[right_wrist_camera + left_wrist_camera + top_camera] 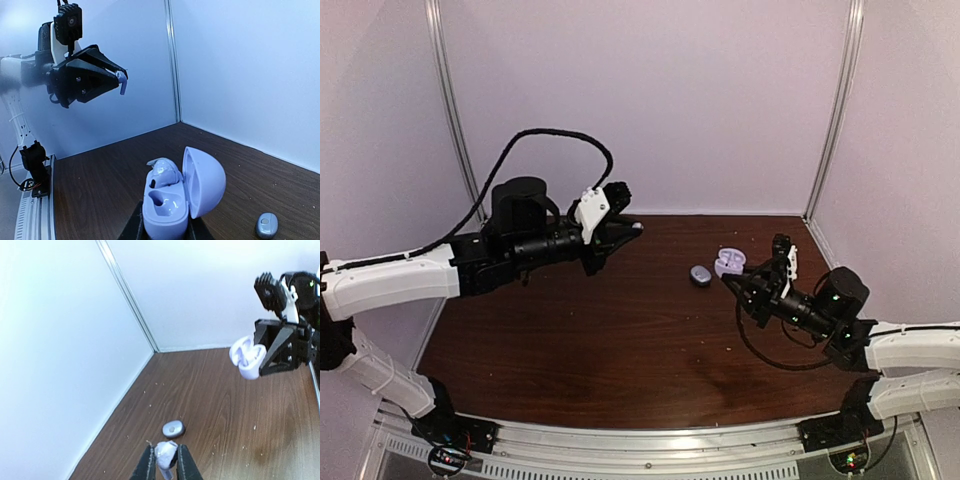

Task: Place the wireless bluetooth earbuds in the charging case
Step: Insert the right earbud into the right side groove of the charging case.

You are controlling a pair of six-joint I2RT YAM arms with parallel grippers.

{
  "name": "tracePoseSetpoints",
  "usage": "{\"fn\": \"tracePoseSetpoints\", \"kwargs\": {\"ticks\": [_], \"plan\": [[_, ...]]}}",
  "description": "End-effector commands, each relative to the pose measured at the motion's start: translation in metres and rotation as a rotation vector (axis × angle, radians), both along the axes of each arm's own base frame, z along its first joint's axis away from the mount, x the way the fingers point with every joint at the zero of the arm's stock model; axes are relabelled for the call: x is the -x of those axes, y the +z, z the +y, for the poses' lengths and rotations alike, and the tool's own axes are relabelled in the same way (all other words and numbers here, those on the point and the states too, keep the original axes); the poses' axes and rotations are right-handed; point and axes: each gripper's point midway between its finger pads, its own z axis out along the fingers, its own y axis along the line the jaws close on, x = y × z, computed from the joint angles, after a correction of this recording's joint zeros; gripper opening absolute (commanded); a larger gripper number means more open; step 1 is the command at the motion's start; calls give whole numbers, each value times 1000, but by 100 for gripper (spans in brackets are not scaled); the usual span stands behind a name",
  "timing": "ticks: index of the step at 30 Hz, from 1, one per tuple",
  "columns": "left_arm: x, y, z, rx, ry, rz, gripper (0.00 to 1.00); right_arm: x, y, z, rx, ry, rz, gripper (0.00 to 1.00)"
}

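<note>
Lilac charging case (pixel 167 200), lid open, clamped in the right tool (pixel 736 273). The left tool (pixel 163 462), nearly closed, pinches an earbud (pixel 165 452) well left of the case; one socket vacant.

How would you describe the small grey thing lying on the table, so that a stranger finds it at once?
Look at the dark wooden table, in its far right part, where the right pincer holds an open lilac case. Just left of that case lies the small grey oval. It alone is grey and lies flat on the wood, with nothing gripping it.
</note>
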Motion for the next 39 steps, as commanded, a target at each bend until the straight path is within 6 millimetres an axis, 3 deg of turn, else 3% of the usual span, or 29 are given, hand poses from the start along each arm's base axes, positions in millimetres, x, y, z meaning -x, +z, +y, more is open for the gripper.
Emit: {"fn": "tracePoseSetpoints", "kwargs": {"ticks": [1, 7, 17, 39], "plan": [[17, 50, -1, 205, -43, -70, 11, -3, 36, 6, -57, -45, -117, 0], [37, 73, 1, 356, -96, -75, 13, -15, 45, 24, -41, -125, -127, 0], [71, 80, -15, 444, -228, -85, 13, -20, 61, 60, -9, -202, -162, 0], [67, 48, -48, 415, -236, -28, 12, 0, 67, 85, 77, -341, -266, 0]]}}
